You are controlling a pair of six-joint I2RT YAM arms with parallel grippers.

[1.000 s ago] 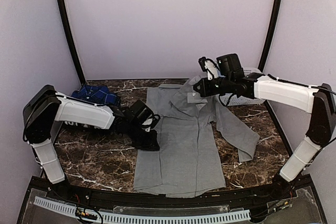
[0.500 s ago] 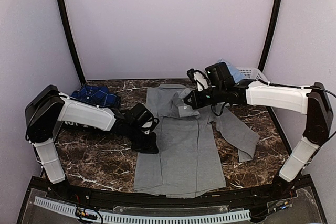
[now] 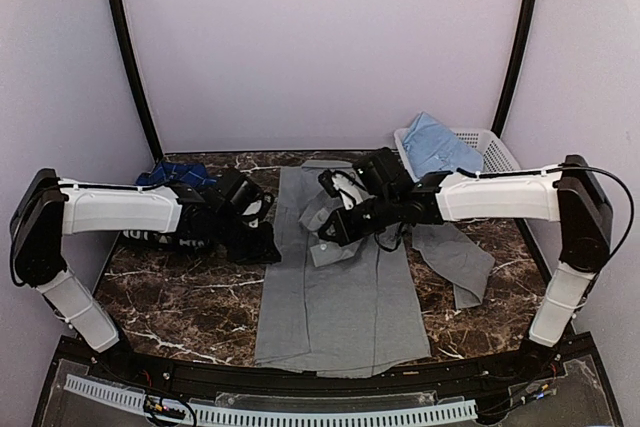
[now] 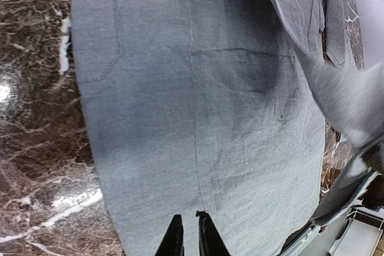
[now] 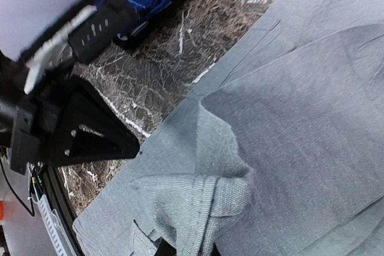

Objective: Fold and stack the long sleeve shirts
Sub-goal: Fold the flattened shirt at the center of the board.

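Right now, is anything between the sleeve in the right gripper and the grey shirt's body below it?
Nothing visible. The right gripper holds the sleeve over the grey shirt's bare front; the left gripper sits aside at the shirt's left edge.

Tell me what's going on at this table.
A grey shirt lies spread on the table. The right gripper holds a fold of it, drawn over the shirt's middle. The left gripper sits over the shirt's left edge, with nothing visibly gripped. A plaid shirt lies at the back left, and a light blue shirt is in the basket.
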